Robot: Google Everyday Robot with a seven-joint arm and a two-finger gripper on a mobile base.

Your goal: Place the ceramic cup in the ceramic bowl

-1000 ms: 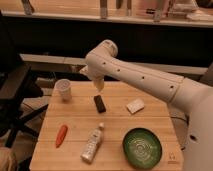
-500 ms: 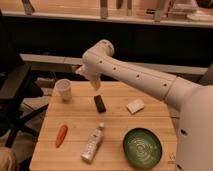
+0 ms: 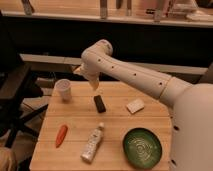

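The ceramic cup [image 3: 63,90] is small, whitish and tapered, and stands upright near the back left corner of the wooden table [image 3: 115,125]. The ceramic bowl [image 3: 142,147] is wide, green and ring-marked, and sits at the front right of the table. My gripper [image 3: 93,83] hangs from the white arm above the back of the table, to the right of the cup and a little higher, apart from it. It holds nothing that I can see.
A black block [image 3: 99,103] lies just below the gripper. A white sponge-like piece [image 3: 135,105] lies to the right, an orange carrot [image 3: 61,135] at front left, and a white labelled bottle [image 3: 93,143] lies on its side at the front. A dark chair [image 3: 15,95] stands left of the table.
The arm and gripper have shifted left, closer to the cup. The objects on the table have not moved.
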